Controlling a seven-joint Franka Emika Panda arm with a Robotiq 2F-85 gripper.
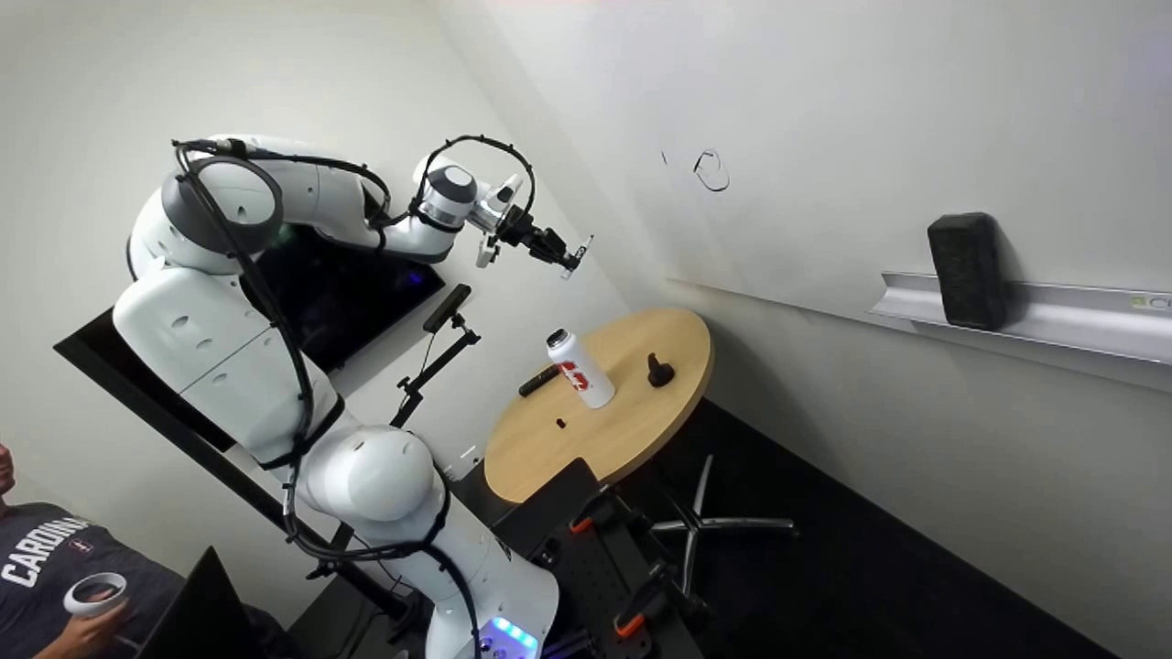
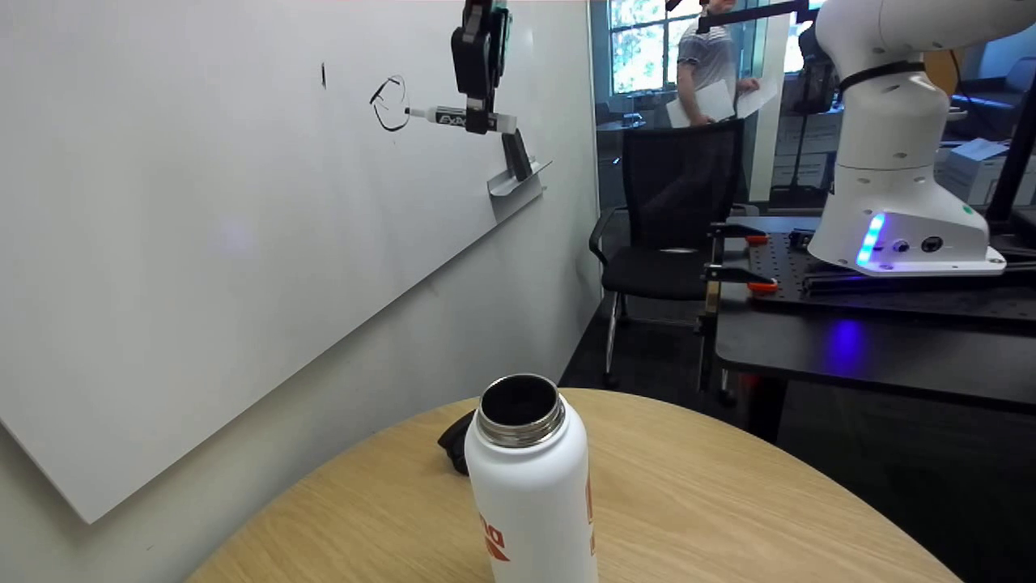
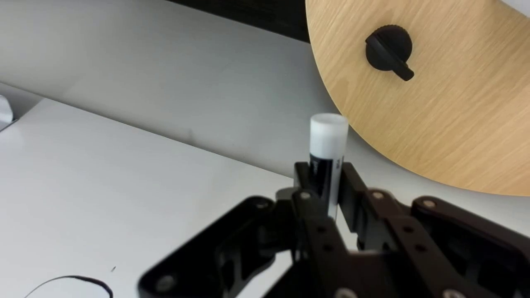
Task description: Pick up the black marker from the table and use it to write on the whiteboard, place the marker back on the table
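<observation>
The black marker [image 2: 447, 116], a slim white Expo stick with a dark label and dark tip, is held in my gripper [image 2: 479, 123]. My gripper is shut near its back end, which also shows in the wrist view [image 3: 324, 186]. In an exterior view the marker [image 1: 584, 245] is high above the round wooden table [image 1: 623, 439] and looks apart from the board. Its tip points toward the whiteboard [image 1: 824, 119]; the tip is hidden in the wrist view. The whiteboard carries a dark loop [image 1: 711, 171] and a short stroke [image 1: 664, 157].
On the table stand an open white-and-red bottle [image 1: 580, 371], a black lid [image 1: 659, 371], a black stick-like object [image 1: 538, 380] and a tiny dark piece [image 1: 561, 423]. A black block [image 1: 967, 271] rests on the grey ledge [image 1: 1080, 316]. A monitor arm [image 1: 435, 366] stands beside the robot.
</observation>
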